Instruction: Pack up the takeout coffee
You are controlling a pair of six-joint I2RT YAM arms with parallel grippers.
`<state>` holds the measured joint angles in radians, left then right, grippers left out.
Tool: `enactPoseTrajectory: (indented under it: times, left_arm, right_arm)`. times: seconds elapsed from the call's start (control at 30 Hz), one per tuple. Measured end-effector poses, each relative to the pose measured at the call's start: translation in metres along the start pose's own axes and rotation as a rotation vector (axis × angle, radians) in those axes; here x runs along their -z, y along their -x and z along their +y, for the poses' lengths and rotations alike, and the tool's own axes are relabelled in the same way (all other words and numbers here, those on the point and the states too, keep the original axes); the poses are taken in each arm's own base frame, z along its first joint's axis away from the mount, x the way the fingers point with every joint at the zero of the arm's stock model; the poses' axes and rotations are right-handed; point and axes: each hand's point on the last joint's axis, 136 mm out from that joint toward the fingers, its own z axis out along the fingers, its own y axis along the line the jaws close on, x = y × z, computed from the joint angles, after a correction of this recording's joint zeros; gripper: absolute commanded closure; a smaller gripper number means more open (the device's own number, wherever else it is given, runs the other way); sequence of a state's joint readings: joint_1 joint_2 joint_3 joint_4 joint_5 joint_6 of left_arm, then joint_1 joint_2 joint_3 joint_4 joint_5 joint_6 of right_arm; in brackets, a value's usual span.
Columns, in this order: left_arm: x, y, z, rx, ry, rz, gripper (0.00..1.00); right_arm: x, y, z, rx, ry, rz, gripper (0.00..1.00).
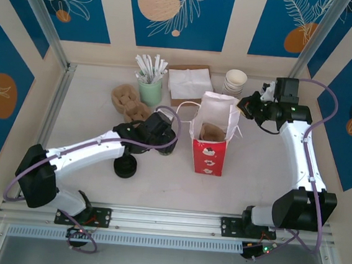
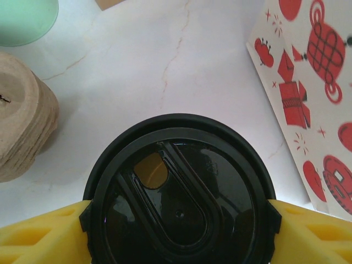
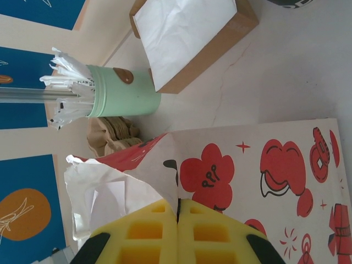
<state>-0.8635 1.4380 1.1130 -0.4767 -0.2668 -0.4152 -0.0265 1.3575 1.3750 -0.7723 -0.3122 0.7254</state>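
The takeout coffee [image 2: 179,203] is just left of the red-and-white bag [image 1: 211,141], near the middle of the table [image 1: 90,117]. The left gripper [image 1: 162,133] is clamped on it, its yellow fingers [image 2: 44,236] pressing on opposite sides just under the rim of the black lid. Whether the cup's base rests on the table or is clear of it cannot be told. At the far right side of the bag, the right gripper [image 3: 177,212] is pinched together on the paper rim, holding the mouth open.

The step in hand looks like the lift and carry into the bag. The bag stands much taller than the cup, so the cup should rise straight up until its base is above the bag's rim before it moves right. It should be held level, since the sip hole in the lid looks open. It should then go down the centre of the mouth, away from the folded white lip, with the right gripper steadying the bag so it does not tip. The low stack of bare lids [image 1: 124,166], nearer and to the left, is out of the path.
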Motion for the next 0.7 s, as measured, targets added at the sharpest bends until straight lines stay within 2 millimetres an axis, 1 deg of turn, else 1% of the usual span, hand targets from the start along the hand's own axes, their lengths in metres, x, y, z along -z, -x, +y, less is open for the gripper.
enactPoseTrajectory:
  times: [0.1,0.2,0.27,0.33,0.47,0.6,0.7]
  left_arm:
    - [-0.009,0.002,0.003,0.013,-0.002,0.006,0.26]
    - [-0.023,-0.005,0.004,0.009,0.007,0.045,0.26]
    - [-0.031,-0.008,0.002,0.003,0.012,0.072,0.26]
    - [-0.034,-0.006,0.0,0.001,0.014,0.088,0.25]
    - [-0.028,0.008,-0.004,0.003,0.006,0.067,0.26]
    - [-0.018,0.028,-0.009,-0.012,-0.007,0.034,0.25]
    - [-0.012,0.036,-0.011,-0.012,-0.011,0.024,0.25]
  right_arm:
    - [-0.001,-0.001,0.0,0.001,0.007,0.008,1.0]
    - [-0.001,-0.004,0.001,0.014,0.018,0.019,1.0]
    - [-0.001,-0.006,-0.002,0.014,0.022,0.028,1.0]
    - [0.001,-0.011,-0.005,0.012,0.026,0.036,1.0]
    - [0.009,-0.02,-0.004,0.022,0.044,0.033,1.0]
    - [0.02,-0.028,0.009,0.048,0.097,0.023,1.0]
    - [0.022,-0.032,0.017,0.078,0.135,0.022,1.0]
